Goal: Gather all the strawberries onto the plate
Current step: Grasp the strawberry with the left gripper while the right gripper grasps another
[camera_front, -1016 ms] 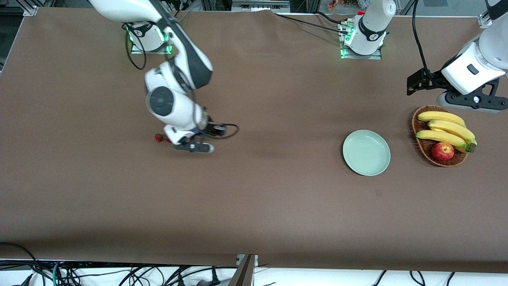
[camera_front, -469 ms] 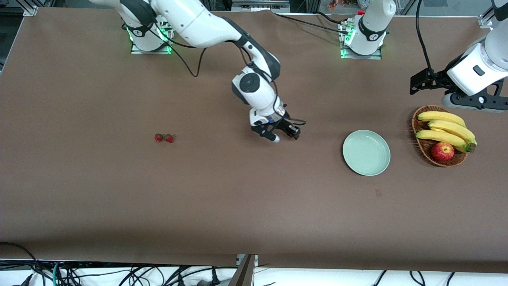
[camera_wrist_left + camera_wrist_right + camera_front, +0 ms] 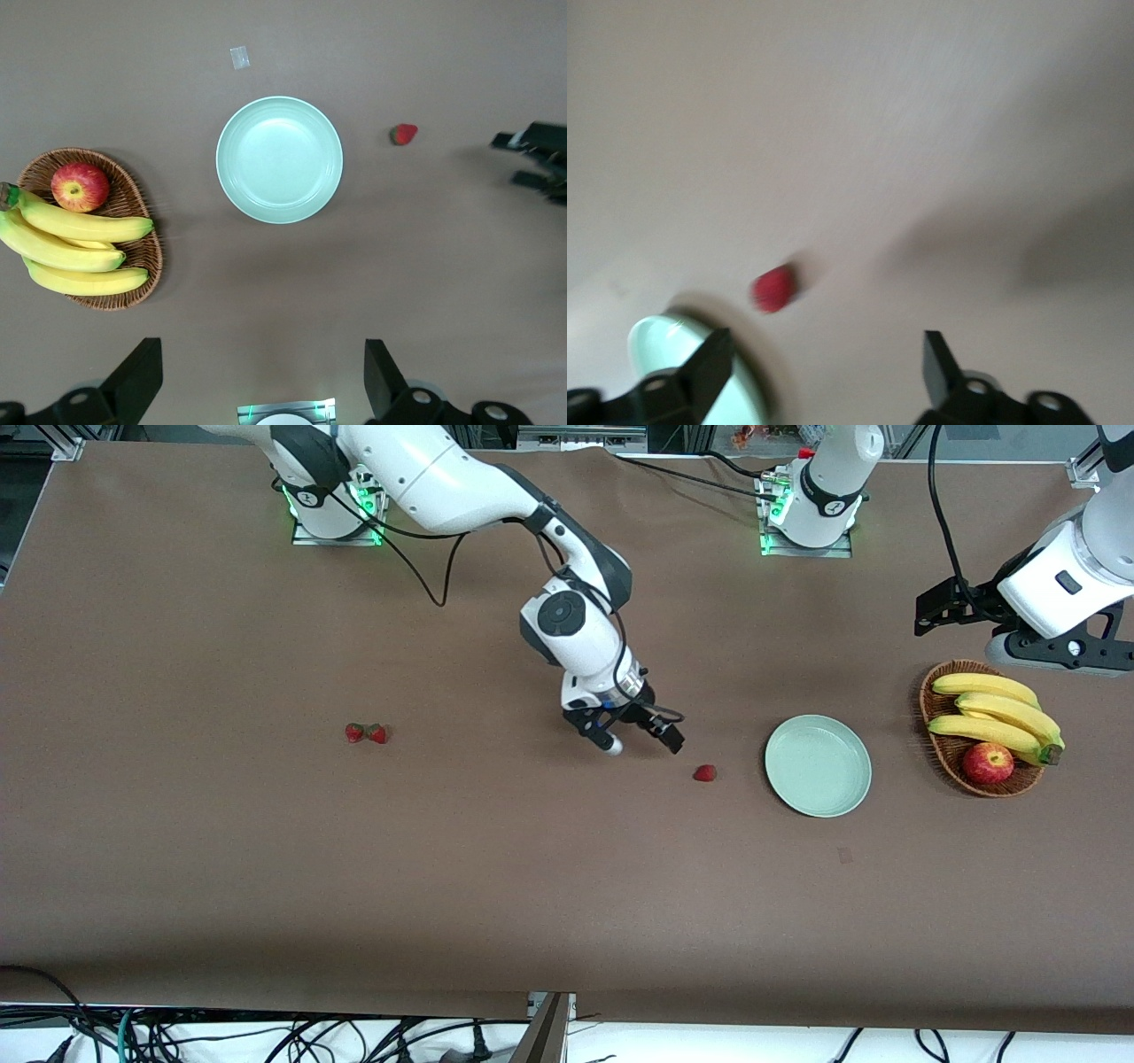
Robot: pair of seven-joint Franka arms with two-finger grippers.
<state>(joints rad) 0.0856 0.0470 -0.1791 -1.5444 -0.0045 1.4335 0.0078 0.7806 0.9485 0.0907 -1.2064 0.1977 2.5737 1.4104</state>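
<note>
Front view: the pale green plate (image 3: 818, 766) sits on the brown tabletop (image 3: 532, 886) toward the left arm's end. One strawberry (image 3: 704, 773) lies on the tabletop just beside the plate, on the side toward the right arm's end, apart from the rim. The right end effector (image 3: 645, 741) hangs over the tabletop near that strawberry, toward the right arm's end from it, with its fingers spread and nothing between them; the berry lies clear of them, between the end effector and the plate. Two more strawberries (image 3: 365, 732) lie touching each other well apart from the plate, toward the right arm's end. A wicker basket (image 3: 941, 748) with bananas (image 3: 997, 713) and an apple (image 3: 988, 763) stands near the plate, toward the left arm's end. The left end effector (image 3: 930, 607) waits above the tabletop close to the basket, fingers spread and empty.

Left wrist view: the plate (image 3: 279, 159) is bare, with the single strawberry (image 3: 404, 134) just beside it and the basket (image 3: 133, 257) near the plate on its other flank. The left end effector (image 3: 264, 381) shows its two fingers set wide.

Right wrist view: the strawberry (image 3: 772, 289) appears blurred on the tabletop, next to the plate's rim (image 3: 651, 341). The right end effector (image 3: 826, 367) has its fingers wide apart, the berry ahead of them and untouched.
</note>
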